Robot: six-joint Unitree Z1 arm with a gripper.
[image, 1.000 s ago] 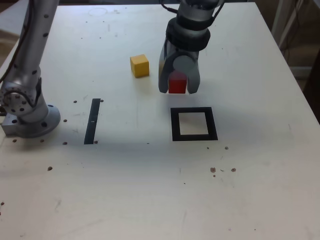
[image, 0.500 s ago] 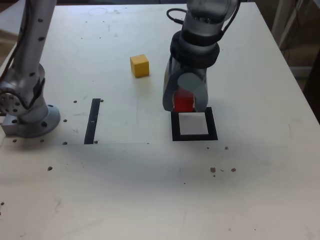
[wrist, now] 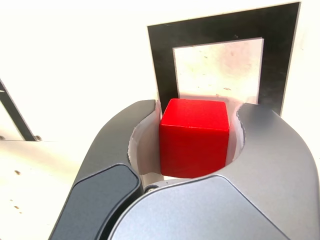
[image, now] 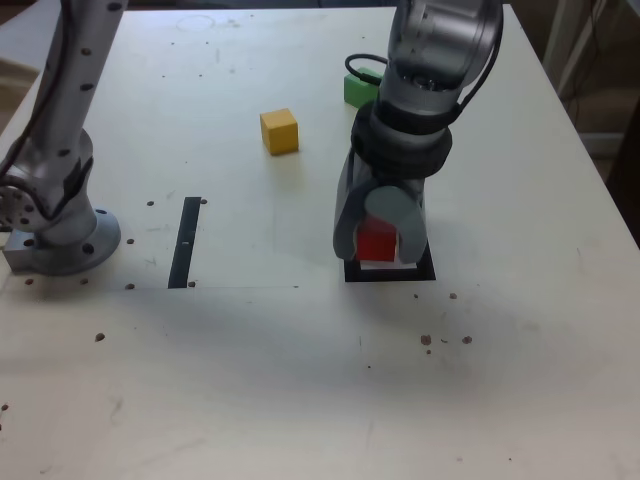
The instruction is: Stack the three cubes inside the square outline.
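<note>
Now red cube (image: 377,241) (gripped) over square outline (image: 428,270)

on the table (image: 300,380), the square outline (image: 428,270) lies a little toward the exterior view's right of the middle, and the gripper (image: 377,245) stands over it with one cube (image: 377,241) clamped between its jaws above the outline's inner field. a second cube (image: 280,131) sits on the table well behind and to the exterior view's left of the outline, and a third cube (image: 358,90) sits farther back toward the far edge, partly behind the arm. a narrow strip (image: 185,242) lies flat to the exterior view's left of the outline, and the arm's base (image: 62,240) stands near the table's left edge in that view.
</note>
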